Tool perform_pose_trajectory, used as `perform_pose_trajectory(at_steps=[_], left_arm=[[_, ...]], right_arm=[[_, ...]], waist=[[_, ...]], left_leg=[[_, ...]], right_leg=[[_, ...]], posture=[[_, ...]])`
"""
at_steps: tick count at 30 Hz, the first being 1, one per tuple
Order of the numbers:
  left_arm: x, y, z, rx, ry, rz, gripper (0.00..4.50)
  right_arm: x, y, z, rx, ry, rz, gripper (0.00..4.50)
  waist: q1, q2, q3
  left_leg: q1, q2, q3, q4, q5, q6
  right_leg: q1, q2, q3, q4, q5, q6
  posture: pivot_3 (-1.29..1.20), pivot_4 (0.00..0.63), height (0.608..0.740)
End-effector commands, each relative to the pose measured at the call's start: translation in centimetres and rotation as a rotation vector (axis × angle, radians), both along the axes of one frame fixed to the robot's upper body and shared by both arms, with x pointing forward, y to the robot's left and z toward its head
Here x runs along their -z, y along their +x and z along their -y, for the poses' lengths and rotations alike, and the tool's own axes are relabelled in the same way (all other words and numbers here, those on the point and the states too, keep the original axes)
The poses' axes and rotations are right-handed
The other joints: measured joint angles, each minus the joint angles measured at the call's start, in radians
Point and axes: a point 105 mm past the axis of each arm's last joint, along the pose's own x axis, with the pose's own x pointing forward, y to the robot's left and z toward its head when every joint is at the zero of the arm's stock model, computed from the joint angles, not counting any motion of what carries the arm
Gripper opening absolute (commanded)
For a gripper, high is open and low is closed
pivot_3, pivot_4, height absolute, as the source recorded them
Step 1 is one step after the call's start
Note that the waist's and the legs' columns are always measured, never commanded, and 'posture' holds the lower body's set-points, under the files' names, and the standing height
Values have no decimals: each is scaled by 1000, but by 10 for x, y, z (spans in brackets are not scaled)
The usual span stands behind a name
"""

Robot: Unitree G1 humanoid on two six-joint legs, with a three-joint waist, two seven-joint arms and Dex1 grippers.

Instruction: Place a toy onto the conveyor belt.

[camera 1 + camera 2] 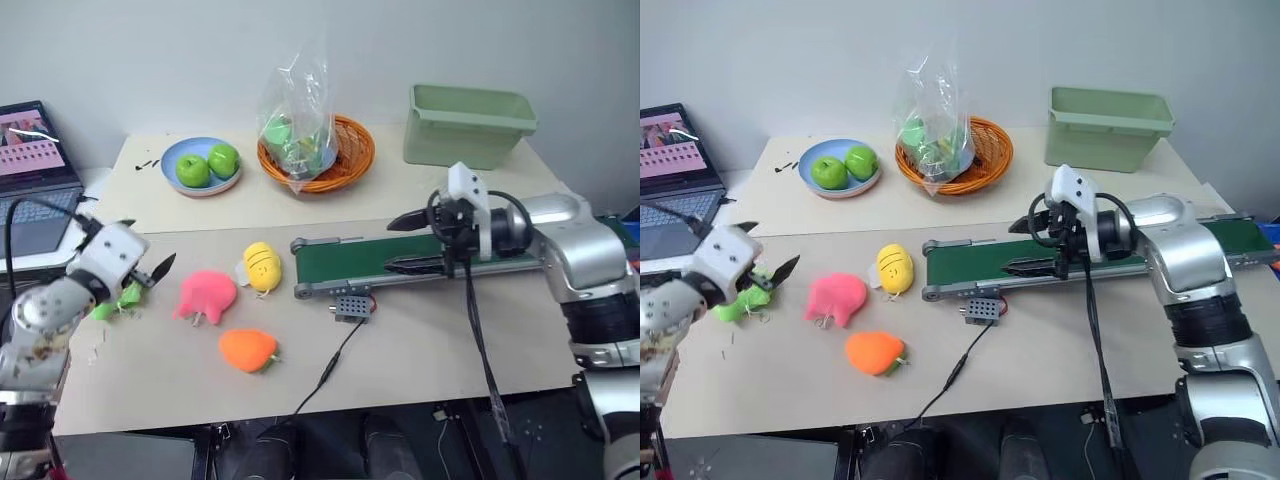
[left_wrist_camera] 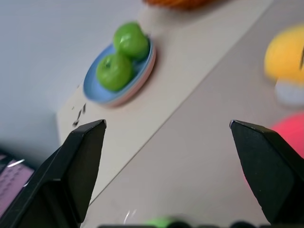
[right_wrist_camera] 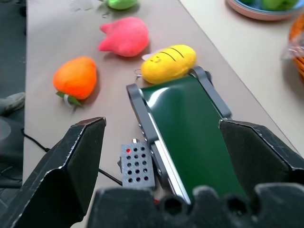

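The toy (image 1: 118, 300), a small lime-green plush, lies on the table near its left edge. My left gripper (image 1: 147, 244) is moving well above the table, open, with nothing between its fingers. A sliver of the toy (image 2: 161, 222) peeks up beneath the fingers in the left wrist view. The conveyor belt (image 1: 350, 262), dark green in a grey frame, runs from the table's middle off to the right. Over its left part my right gripper (image 1: 400, 243) hangs open and empty, pointing left along the belt (image 3: 190, 123).
Pink (image 1: 207, 295), yellow (image 1: 262, 266) and orange (image 1: 247, 349) plush toys lie between the lime toy and the belt's end. A grey perforated box (image 1: 350, 305) with a black cable sits at the belt's front. Behind are an apple plate (image 1: 200, 165), a basket (image 1: 350, 160), a green bin (image 1: 468, 122) and a laptop (image 1: 30, 170) at left.
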Motion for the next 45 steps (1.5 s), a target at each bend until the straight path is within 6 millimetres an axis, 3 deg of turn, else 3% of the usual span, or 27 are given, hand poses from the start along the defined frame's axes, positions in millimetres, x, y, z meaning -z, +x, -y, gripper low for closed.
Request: perform_pose_trajectory(at_steps=[1, 4, 6, 11, 16, 20, 25, 34, 41, 45], left_arm=[[-27, -15, -26, -107, -100, 161, 4453], [-22, -30, -34, -151, -389, 161, 4453], [-6, -48, -42, -198, -628, 117, 4453], [5, -80, -81, -411, -1183, 234, 4453], [31, -98, -93, -523, -1617, 254, 4453], [42, -100, -96, -517, -1867, 284, 4453], [65, -87, -97, -560, -1996, 250, 4453], [90, -59, -90, -572, -2042, 175, 4453], [99, -45, -90, -571, -2039, 151, 4453], [94, -35, -92, -537, -2013, 163, 4453]], right_arm=[[-14, -2, -6, -60, 15, 45, 4500], [-14, -3, -11, -98, 37, 21, 4500], [-14, -2, -15, -127, 51, 1, 4500], [-10, 4, -19, -151, 44, -10, 4500], [-12, 5, -27, -194, 55, -12, 4500], [-15, 2, -35, -239, 46, 15, 4500], [-20, 1, -37, -256, 29, 33, 4500], [-31, -1, -25, -207, 4, 65, 4500], [-33, -4, -14, -159, -12, 78, 4500], [-33, -6, -12, -137, -15, 83, 4500]], waist=[[3, 0, 0], [0, 0, 0], [-3, 0, 0], [-10, -1, 0], [-6, -1, 0], [-4, -3, -1], [0, -4, -2], [-2, -5, -3], [-3, -5, -3], [-2, -5, -3]], left_leg=[[-1, 1, 0, 0, 0, 0], [0, 1, 0, 0, -1, 0], [1, 2, 1, 0, -1, 0], [5, 5, 3, 0, -3, -2], [7, 6, 3, 0, -3, -3], [8, 6, 4, 0, -3, -4], [8, 6, 4, 1, -3, -5], [8, 6, 4, 1, -3, -6], [8, 7, 4, 0, -3, -6], [9, 7, 4, 0, -3, -6]], right_leg=[[0, 0, -1, 0, 0, 0], [0, 0, -2, 0, 0, 0], [1, 0, -1, 0, 0, 0], [1, 3, -3, 2, 0, -1], [2, 4, -2, 2, 1, -1], [3, 5, -2, 2, 1, -1], [3, 5, -2, 2, 1, -3], [2, 6, -2, 2, 2, -3], [2, 6, -1, 2, 2, -4], [3, 6, -1, 2, 2, -4]], posture=[[0, 150, 740], [0, 150, 740], [0, 150, 740], [0, 150, 740], [0, 150, 740], [0, 150, 740], [0, 150, 740], [0, 150, 740], [0, 150, 740], [0, 150, 740]])
